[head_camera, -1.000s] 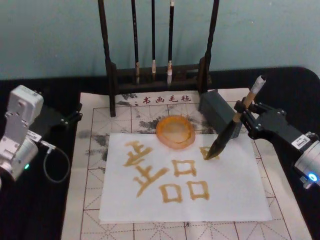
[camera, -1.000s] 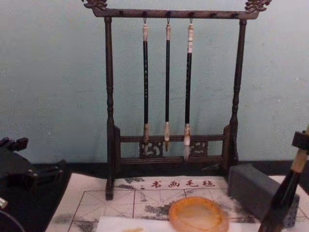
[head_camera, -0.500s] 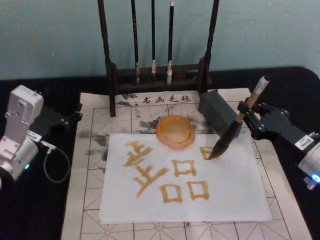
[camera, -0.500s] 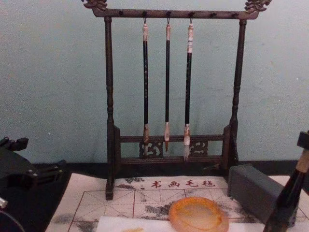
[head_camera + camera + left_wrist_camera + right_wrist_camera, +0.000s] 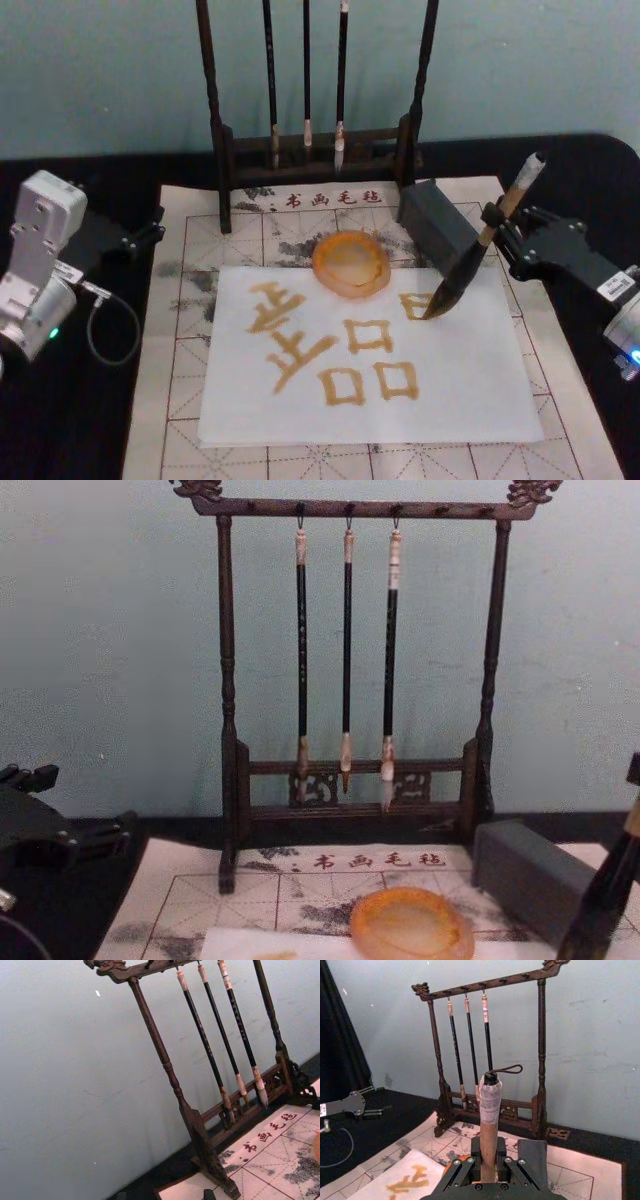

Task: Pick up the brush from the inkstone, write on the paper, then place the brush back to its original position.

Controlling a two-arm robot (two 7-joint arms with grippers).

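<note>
Step in hand: writing. The right end effector [image 5: 497,228] is clamped on the tan handle of the brush [image 5: 468,265]; the right wrist view shows both jaws pressed against the shaft.
Brush pose: tilted, white cap toward the far right corner of the surface, bristle tip down and apparently touching the paper [image 5: 470,395] at a small amber character near the sheet's far right corner.
Paper: lies mid-surface on the grid felt [image 5: 185,300]. It carries several large amber characters across its middle, plus the small one under the tip.
Inkstone: [image 5: 350,263] sits on the far edge of the paper, near the brush tip on its left, with amber ink in it.
Done: brush lifted from the inkstone; most of the writing appears to be laid down.
Left: finish the current stroke, lift, and carry the brush back to the inkstone. The return is not yet begun.
Left end effector: [image 5: 130,240] parked near the left edge of the surface, well apart from the paper; fully open.
Surroundings: grey block [image 5: 432,222] just beyond the brush, toward the far edge; brush rack [image 5: 212,120] with three thin brushes [image 5: 306,90] along the far edge.
Obstruction: judged slight. The block stands close behind the handle, while the path to the inkstone crosses bare paper.
</note>
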